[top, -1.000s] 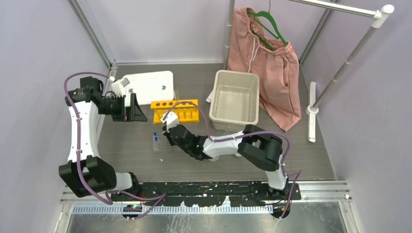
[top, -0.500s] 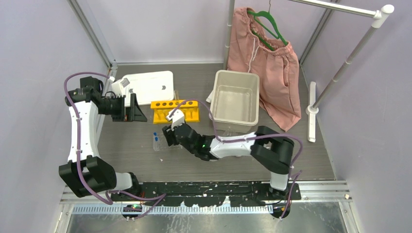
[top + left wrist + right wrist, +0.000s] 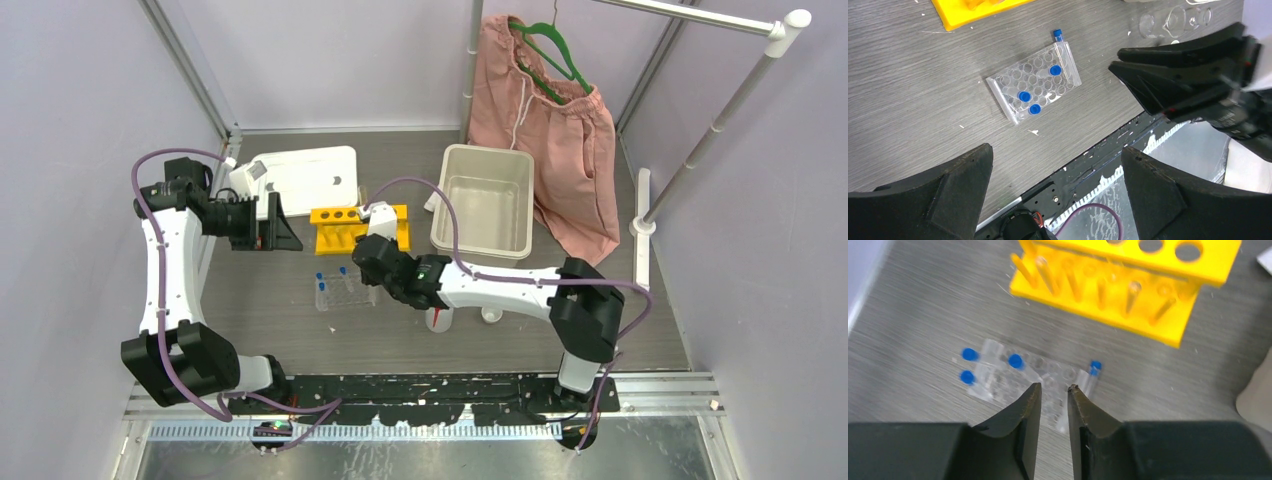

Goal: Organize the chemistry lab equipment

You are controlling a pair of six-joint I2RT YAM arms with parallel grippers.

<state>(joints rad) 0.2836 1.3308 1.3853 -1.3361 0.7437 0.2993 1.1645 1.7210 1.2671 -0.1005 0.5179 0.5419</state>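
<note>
My right end effector (image 3: 1054,386), barely parted and empty, hovers over the clear plastic grid rack (image 3: 1048,374) on the desk (image 3: 923,315). A loose blue-capped tube (image 3: 1092,374) lies just right of my tips, its long axis pointing away. My left end effector (image 3: 1054,150), wide open, is farther off.

Mostly plastic, on a matt wood-grain table top (image 3: 260,300)

The yellow tube rack (image 3: 330,240) is opaque, dull plastic. The grid rack (image 3: 1007,95) is clear, glossy plastic, and its tube caps (image 3: 1023,96) are a smooth, solid blue. The left fingers (image 3: 943,190) look black, grainy and matt, while the right fingers (image 3: 1020,415) are smoother with a faint sheen. The beige bin (image 3: 487,149) is smooth plastic. The pink shorts (image 3: 560,150) are soft, matt cloth, hanging from a glossy green plastic hanger (image 3: 560,50).
</note>
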